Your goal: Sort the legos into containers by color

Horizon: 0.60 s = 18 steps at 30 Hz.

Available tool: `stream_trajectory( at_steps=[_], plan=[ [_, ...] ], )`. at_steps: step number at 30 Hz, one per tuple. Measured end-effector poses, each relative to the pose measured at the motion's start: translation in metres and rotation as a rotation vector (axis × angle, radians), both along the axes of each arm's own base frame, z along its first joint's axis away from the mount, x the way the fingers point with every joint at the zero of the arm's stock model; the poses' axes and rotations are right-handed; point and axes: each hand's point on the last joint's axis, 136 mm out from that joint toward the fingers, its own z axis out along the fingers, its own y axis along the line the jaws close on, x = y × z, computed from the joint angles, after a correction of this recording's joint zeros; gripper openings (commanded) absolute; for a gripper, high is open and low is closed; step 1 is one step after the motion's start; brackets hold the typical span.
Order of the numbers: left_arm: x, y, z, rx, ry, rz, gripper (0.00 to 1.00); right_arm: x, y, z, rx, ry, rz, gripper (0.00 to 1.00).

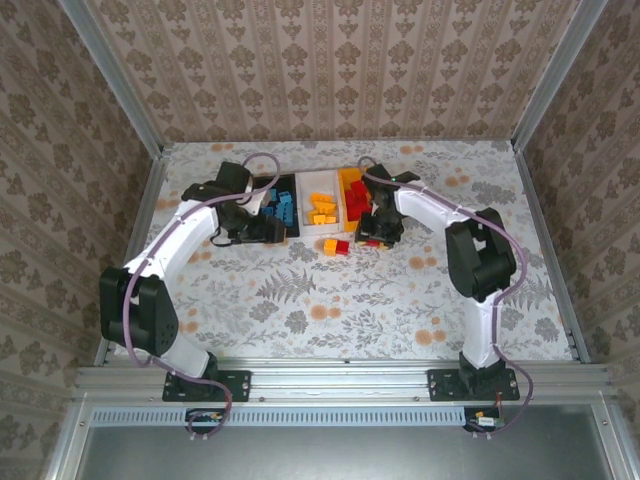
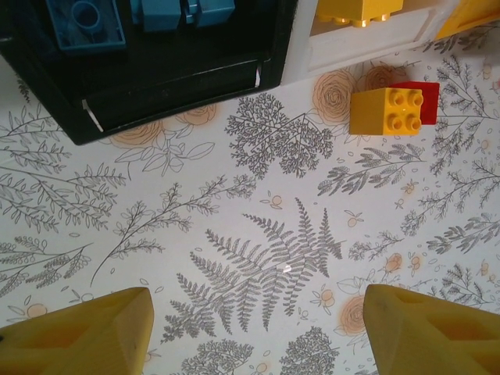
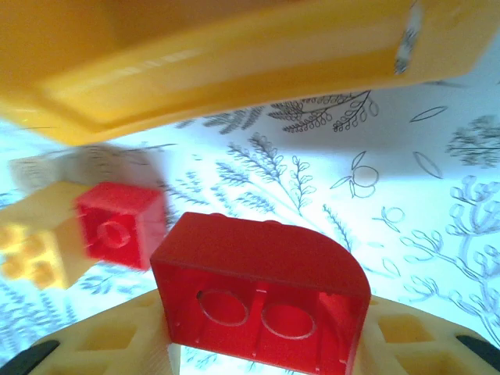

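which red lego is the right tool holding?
The larger, rounded red brick, gripped in the right tool. The small square red brick lies loose on the table beside an orange brick.

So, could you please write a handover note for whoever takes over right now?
Left hand open, empty, near the black bin.
Right hand shut on a rounded red brick by the orange-yellow bin.
Done: blue bricks in black, orange bricks in white bin, red bricks in orange-yellow.
To do: bin the held brick; orange brick and small red brick lie loose on the table.
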Motion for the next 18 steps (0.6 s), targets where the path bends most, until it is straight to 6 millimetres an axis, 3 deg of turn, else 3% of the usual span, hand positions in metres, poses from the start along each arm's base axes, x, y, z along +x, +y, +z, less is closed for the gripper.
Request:
stream_trajectory(
  at_steps=[4, 9, 10, 14, 18],
  plan=[
    [0.005, -0.004, 0.001, -0.013, -0.025, -0.004, 0.75, 0.013, -0.005, 0.031, 0.04, -0.067, -0.043, 0.43],
    [0.0, -0.018, -0.001, -0.019, -0.078, -0.068, 0.9, 0.047, -0.006, 0.057, 0.094, -0.131, -0.094, 0.43],
    [-0.003, -0.022, 0.0, -0.019, -0.094, -0.092, 0.99, 0.055, -0.006, 0.059, 0.102, -0.142, -0.099, 0.43],
    [-0.015, -0.036, 0.014, -0.047, -0.188, -0.155, 1.0, 0.085, -0.004, 0.062, 0.133, -0.166, -0.118, 0.42],
    [-0.026, -0.036, 0.034, -0.083, -0.324, -0.169, 1.0, 0.104, -0.006, 0.05, 0.141, -0.152, -0.138, 0.43]
  ],
)
